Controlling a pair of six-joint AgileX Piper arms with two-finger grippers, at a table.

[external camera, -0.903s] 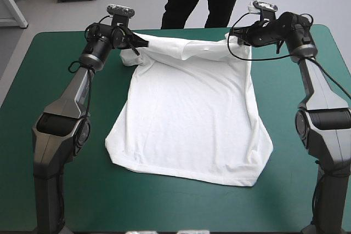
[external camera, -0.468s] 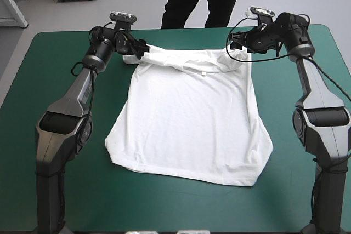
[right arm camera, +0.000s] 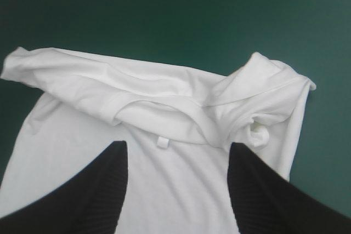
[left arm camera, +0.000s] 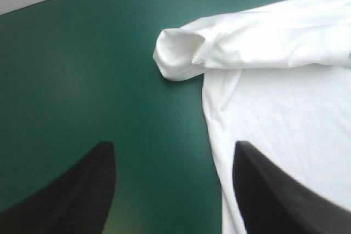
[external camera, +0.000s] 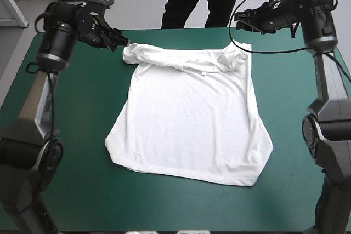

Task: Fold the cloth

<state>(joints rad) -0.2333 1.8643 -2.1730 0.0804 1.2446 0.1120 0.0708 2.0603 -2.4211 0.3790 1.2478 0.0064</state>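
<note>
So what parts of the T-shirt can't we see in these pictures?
- High view: both sleeves of the T-shirt, lost inside the bunched fold along its far edge.
- Left wrist view: all but one rolled corner and a side edge, cut off by the frame.
- Right wrist view: the label, too small to read.

1. One T-shirt (external camera: 189,130), white, spread on the table.
2. One table (external camera: 66,190), with a teal-green cover.
3. Two grippers: the left gripper (external camera: 119,44) and the right gripper (external camera: 239,21).
4. Four black fingers (left arm camera: 71,190) in all, two on each gripper, and both pairs stand apart.
5. One small white label (right arm camera: 162,142) at the T-shirt's neckline.
6. Two bunched corners along the T-shirt's far edge, the left corner (left arm camera: 178,53) and the right corner (right arm camera: 258,130), one near each gripper.
</note>
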